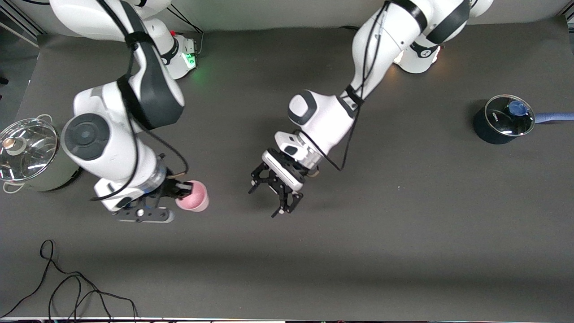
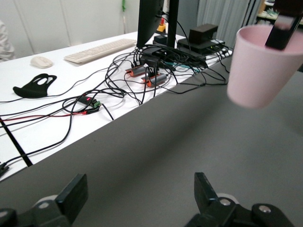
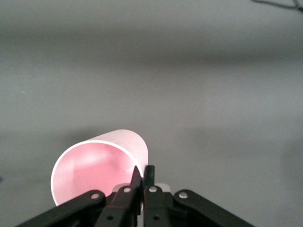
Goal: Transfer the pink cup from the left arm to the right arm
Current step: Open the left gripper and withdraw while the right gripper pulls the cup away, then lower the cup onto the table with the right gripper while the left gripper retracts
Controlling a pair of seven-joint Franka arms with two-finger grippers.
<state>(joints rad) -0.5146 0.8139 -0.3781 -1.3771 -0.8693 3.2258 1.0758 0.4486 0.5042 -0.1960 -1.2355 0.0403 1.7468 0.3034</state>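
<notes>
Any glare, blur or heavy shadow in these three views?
Front view: glare on the glass pot lid, a soft shadow band across the table. Left wrist view: the pink cup looks slightly soft. Right wrist view: even, dim light, the cup's rim sharp.

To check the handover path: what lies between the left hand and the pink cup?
Nothing. The front view shows only bare grey table between the open left hand and the pink cup, which the right hand holds by its rim.
</notes>
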